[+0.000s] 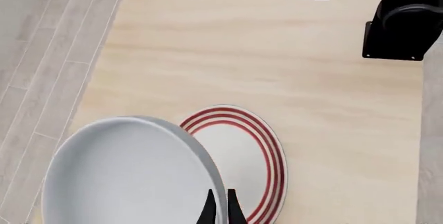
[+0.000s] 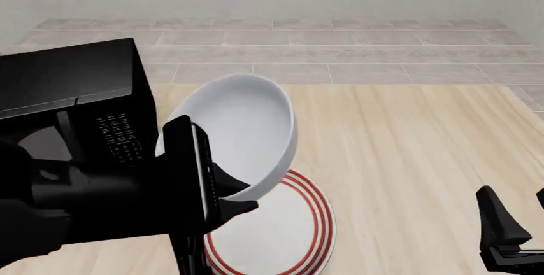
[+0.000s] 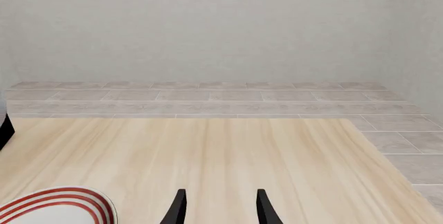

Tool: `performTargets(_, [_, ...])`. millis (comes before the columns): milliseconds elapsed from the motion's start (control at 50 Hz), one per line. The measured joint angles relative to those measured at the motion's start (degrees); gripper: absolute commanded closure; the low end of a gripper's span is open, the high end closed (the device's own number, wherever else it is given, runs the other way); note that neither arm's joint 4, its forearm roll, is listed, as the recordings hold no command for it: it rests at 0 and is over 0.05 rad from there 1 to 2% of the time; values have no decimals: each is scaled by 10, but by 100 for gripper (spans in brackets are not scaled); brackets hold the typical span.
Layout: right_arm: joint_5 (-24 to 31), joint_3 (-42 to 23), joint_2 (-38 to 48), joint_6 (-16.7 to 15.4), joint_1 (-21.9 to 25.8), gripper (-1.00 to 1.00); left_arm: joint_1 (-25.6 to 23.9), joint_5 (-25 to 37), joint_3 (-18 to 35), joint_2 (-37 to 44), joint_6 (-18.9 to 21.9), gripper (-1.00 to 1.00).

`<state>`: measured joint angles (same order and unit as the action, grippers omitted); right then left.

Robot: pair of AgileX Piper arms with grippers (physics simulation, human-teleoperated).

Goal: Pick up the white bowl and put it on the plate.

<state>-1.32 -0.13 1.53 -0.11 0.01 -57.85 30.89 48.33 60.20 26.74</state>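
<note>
My left gripper [image 2: 228, 193] is shut on the rim of the white bowl [image 2: 241, 132] and holds it tilted in the air over the plate [image 2: 285, 233]. The plate is flat, white with red rings, on the wooden table. In the left wrist view the bowl [image 1: 124, 175] fills the near part, its rim pinched by the left gripper [image 1: 220, 209], and the plate [image 1: 246, 156] lies just beyond it. My right gripper [image 3: 219, 206] is open and empty, low over the table to the right of the plate [image 3: 59, 206]. It also shows in the front view [image 2: 514, 224].
A black microwave [image 2: 81, 100] stands at the table's left, behind my left arm. The right gripper and wrist show in the left wrist view. Tiled floor [image 2: 340, 52] lies beyond the table's far edge.
</note>
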Motion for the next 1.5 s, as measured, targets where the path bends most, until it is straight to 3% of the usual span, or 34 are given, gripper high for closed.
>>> performTargets(1500, [0, 0, 0, 0, 0, -100, -22, -106, -76, 50, -44, 100])
